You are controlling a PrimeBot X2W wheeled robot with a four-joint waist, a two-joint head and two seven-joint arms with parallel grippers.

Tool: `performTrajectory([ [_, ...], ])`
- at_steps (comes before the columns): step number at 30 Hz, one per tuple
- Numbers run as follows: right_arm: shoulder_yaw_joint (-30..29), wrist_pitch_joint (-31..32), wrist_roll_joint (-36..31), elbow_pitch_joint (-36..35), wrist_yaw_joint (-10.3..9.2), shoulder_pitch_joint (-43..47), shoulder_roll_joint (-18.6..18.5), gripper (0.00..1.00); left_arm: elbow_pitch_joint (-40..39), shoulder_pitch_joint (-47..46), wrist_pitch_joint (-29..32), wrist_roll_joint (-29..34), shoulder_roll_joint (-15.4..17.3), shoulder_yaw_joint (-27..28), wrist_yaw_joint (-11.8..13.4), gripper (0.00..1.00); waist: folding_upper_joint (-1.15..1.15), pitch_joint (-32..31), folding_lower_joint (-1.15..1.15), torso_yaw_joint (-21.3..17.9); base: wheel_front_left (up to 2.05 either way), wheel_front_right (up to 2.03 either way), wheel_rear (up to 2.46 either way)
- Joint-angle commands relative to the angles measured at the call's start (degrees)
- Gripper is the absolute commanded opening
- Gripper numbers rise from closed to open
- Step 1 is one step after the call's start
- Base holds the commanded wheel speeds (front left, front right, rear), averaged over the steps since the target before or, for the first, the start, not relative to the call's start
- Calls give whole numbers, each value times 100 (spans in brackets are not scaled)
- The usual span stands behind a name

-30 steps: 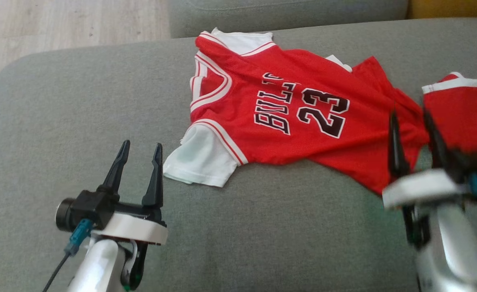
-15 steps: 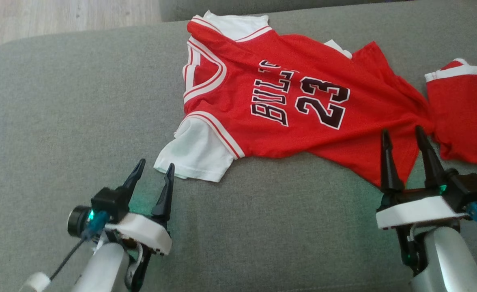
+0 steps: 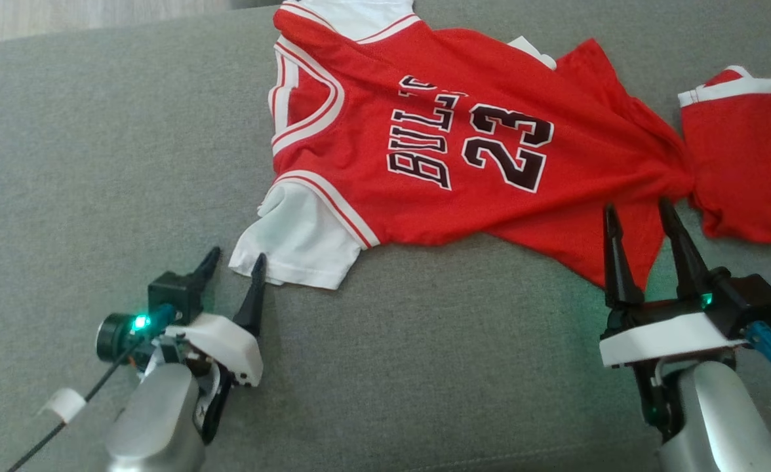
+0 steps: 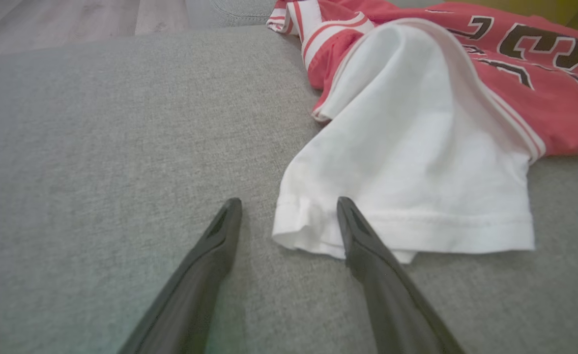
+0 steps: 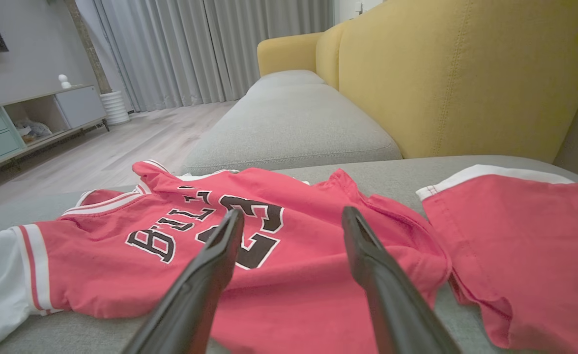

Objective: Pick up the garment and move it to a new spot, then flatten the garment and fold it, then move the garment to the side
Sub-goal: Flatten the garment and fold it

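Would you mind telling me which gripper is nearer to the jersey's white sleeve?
Left. The left gripper straddles a hem corner of the white sleeve; the right gripper is at the red bottom edge of the jersey, far from it.

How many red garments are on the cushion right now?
2. The red jersey lies across the middle of the grey cushion; the red shorts lie to its right, touching its hem, partly out of frame. More may lie beyond.
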Motion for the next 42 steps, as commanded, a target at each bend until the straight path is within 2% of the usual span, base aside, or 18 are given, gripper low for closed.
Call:
performTrajectory([
  [1,116,-62,31,-204,-11,-152,-15,100,3,-272,-44,15,150,146,-4,100,0,35,-1,-35,0,0,0],
  [7,106,-62,82,-287,-11,-200,-15,100,416,-453,85,0,196,67,-72,100,0,95,-1,-97,0,0,0],
  [8,101,-62,86,-295,-11,-205,-15,100,480,-486,135,-8,201,43,-99,69,0,99,-1,-101,0,0,0],
  [9,89,-62,78,-295,-11,-207,-15,100,525,-517,156,-16,205,22,-123,5,0,102,-1,-105,0,0,0],
  [10,72,-62,62,-280,-11,-204,-15,100,558,-543,157,-30,205,7,-146,0,0,101,-1,-106,0,0,0],
  [19,-130,55,-336,464,-11,-145,-15,100,390,-544,-506,-233,137,93,-225,0,0,-62,-1,-49,0,0,0],
  [23,-339,30,-368,632,-11,-170,-15,100,-21,-445,-748,-206,183,142,-200,0,0,-154,-1,44,0,0,0],
  [29,-794,320,-690,982,-11,-254,-15,100,-941,-209,-828,-164,233,293,-140,0,0,-202,-1,209,0,0,0],
  [34,-1025,699,-639,1390,-11,-484,-15,100,-1661,69,-832,-110,205,382,-100,0,0,-197,-1,299,0,0,0],
  [42,-1036,1166,-567,1961,-11,-485,-15,100,-2097,304,-834,-32,167,363,-119,0,0,-228,-1,395,0,0,0],
])
